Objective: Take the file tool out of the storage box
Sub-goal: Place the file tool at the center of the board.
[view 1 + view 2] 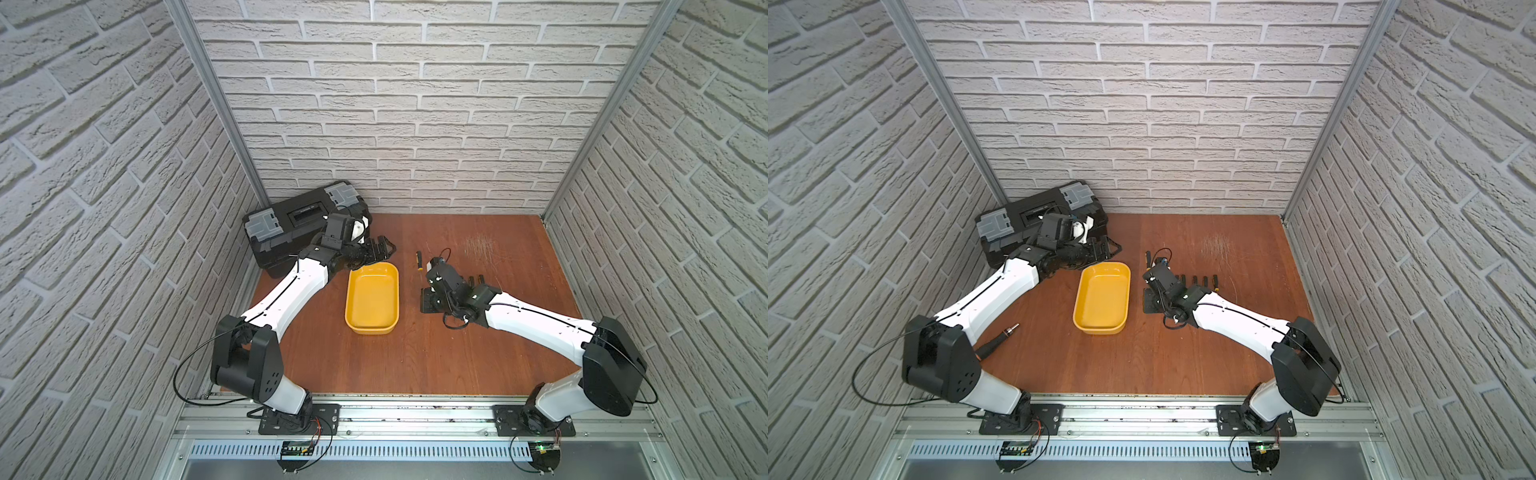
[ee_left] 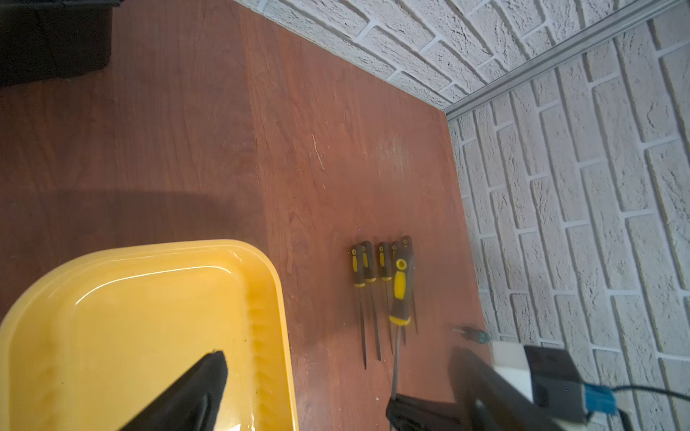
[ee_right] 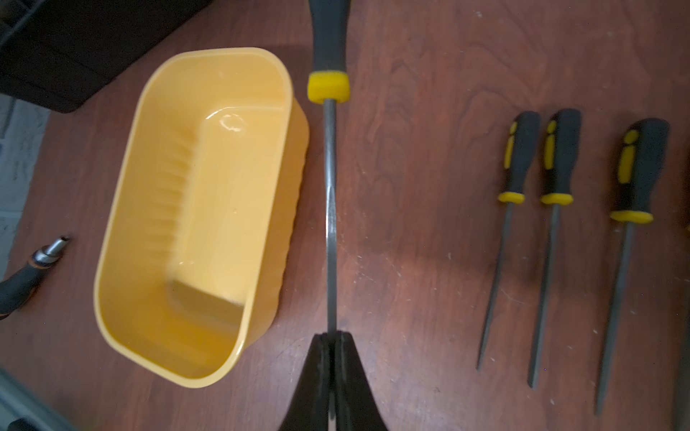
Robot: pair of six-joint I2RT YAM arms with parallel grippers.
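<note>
The yellow storage box (image 1: 372,328) stands mid-table with nothing inside in both top views and in the right wrist view (image 3: 209,209). My right gripper (image 3: 331,337) is shut on the tip of the file tool (image 3: 330,209), a slim grey blade with a black and yellow handle. The file tool (image 1: 419,261) is outside the box, just past its right rim. My left gripper (image 1: 384,247) hangs open over the box's far end. Its fingers (image 2: 209,377) hold nothing.
Several more files (image 3: 552,224) lie side by side on the wooden table to the right of the held one. A black toolbox (image 1: 299,224) with grey latches sits at the back left. A black-handled driver (image 1: 1000,340) lies by the left arm.
</note>
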